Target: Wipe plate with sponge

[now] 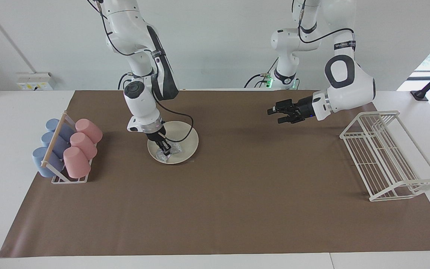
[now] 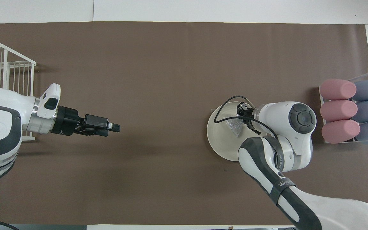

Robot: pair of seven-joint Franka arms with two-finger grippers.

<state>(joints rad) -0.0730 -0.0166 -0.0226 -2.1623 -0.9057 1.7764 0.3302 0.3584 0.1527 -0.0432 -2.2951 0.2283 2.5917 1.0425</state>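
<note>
The cream-white plate [image 1: 187, 139] [image 2: 219, 138] lies on the brown mat, toward the right arm's end of the table. On it rests the silvery, wrinkly sponge [image 1: 175, 149] [image 2: 236, 126]. My right gripper [image 1: 165, 150] [image 2: 242, 118] points down onto the plate and is shut on the sponge, pressing it against the plate's surface on the side toward the cup rack. In the overhead view the right wrist hides part of the plate. My left gripper [image 1: 274, 115] [image 2: 116, 128] hangs open and empty over the mat beside the wire rack, waiting.
A rack of pink and blue cups [image 1: 68, 148] [image 2: 350, 111] stands at the right arm's end of the mat, close to the plate. A white wire rack [image 1: 383, 154] [image 2: 5, 72] stands at the left arm's end. A black cable loops over the plate.
</note>
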